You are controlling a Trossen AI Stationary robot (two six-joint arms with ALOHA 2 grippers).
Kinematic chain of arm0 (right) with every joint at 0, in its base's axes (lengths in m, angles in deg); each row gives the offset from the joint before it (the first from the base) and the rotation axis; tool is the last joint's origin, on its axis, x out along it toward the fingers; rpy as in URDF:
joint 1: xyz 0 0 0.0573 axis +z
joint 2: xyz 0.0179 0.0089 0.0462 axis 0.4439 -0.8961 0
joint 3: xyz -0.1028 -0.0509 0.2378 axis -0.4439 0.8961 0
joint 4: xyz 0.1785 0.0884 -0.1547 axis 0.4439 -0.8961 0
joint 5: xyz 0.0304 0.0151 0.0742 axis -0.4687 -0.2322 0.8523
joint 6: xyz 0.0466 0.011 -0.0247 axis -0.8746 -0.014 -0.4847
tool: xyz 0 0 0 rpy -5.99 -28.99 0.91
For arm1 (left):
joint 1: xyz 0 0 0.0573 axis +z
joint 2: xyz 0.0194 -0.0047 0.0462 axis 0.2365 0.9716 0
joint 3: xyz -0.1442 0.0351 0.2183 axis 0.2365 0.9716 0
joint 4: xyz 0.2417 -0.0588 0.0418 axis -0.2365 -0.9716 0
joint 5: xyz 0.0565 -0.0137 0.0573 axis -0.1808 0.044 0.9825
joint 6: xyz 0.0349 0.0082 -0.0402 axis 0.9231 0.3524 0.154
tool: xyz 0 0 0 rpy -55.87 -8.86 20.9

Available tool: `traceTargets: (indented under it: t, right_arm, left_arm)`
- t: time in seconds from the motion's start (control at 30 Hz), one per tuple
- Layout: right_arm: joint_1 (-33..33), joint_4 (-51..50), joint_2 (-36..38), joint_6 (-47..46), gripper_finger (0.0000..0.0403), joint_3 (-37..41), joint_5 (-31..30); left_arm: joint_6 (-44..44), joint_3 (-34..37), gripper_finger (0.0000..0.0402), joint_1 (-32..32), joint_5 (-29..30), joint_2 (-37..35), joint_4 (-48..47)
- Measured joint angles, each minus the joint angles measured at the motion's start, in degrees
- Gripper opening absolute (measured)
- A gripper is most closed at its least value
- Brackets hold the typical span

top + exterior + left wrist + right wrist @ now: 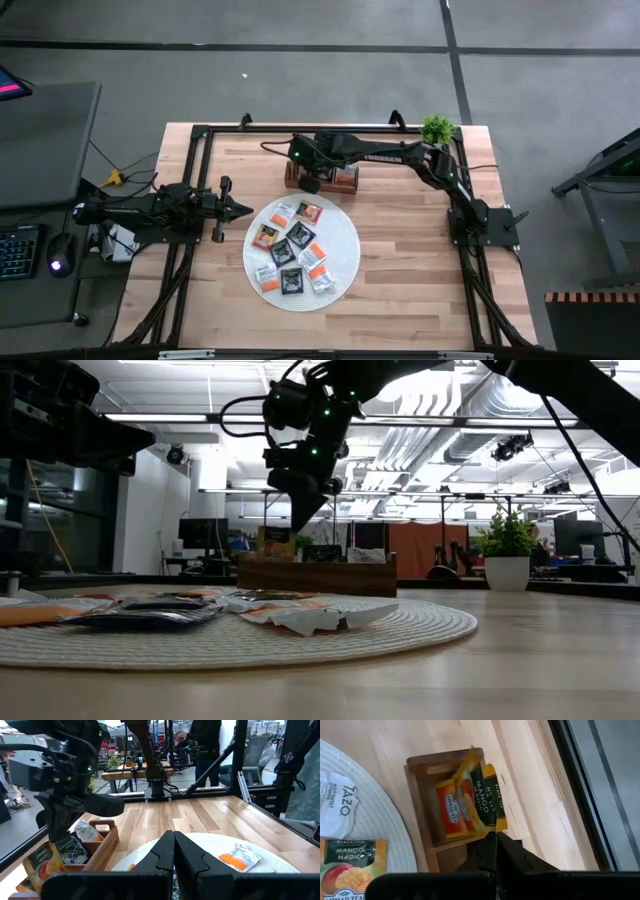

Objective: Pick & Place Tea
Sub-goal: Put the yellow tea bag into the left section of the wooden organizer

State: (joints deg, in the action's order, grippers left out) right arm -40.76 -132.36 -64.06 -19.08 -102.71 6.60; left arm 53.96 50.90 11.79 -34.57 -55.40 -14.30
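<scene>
Overhead, high view: wooden desk (400,250) carrying a round white mat (345,262) near its centre, with about ten tea sachets (290,252) scattered on it in black, orange and white. Wooden tray (345,180) just beyond the mat's far edge, partly covered by the right gripper (310,184), fingers pressed together, a mango tea sachet held. Right arm reaching across from its base at the desk's right side. Left gripper (243,209) level with the mat's left edge, just beside it, fingers together, empty. Small potted plant (437,129) at the far right corner. Keyboard (18,250) and mouse (58,265) on a separate surface to the left.

Low view: sachets lying flat or slightly curled on the mat (420,628); tray (318,575) behind them with sachets standing upright inside. Right gripper (303,520) hanging point-down above the tray, apart from it. Plant (507,555) in a white pot to the right, office room behind.

Left wrist view: left gripper (174,851) closed over the mat (280,870); one orange-and-silver sachet (237,857) ahead. Tray (102,842) to one side holding several sachets, the right arm's dark body above it. Person standing in the room beyond the desk.

Right wrist view: closed right gripper (496,851) directly over the tray (417,802); orange and black-and-yellow sachets (467,802) leaning together in one compartment. Mat edge (380,827) alongside, bearing a white sachet (337,810) and a mango-printed one (352,867).
</scene>
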Motion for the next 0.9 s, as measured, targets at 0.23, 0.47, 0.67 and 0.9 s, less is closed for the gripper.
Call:
traceTargets:
  t: [0.23, 0.47, 0.67, 0.9]
  right_arm:
    - [0.1, -0.1, -1.1, -1.2, 0.0000, -0.1, 1.3]
    - [0.1, 0.5, -2.8, -1.5, 0.0000, -0.1, 3.0]
    - [0.1, 0.6, -2.8, -2.6, 0.0001, -0.1, 2.1]
    - [0.1, 0.6, -2.7, -2.6, 0.0032, -0.1, 2.1]
  left_arm:
    - [0.0, 0.0, 0.0000, 0.0, 0.0, 0.0, 0.0]
    - [0.0, 0.0, 0.0000, 0.0, 0.0, 0.0, 0.0]
    - [0.0, 0.0, 0.0000, 0.0, 0.0, 0.0, 0.0]
    - [0.0, 0.0, 0.0000, 0.0, 0.0, 0.0, 0.0]
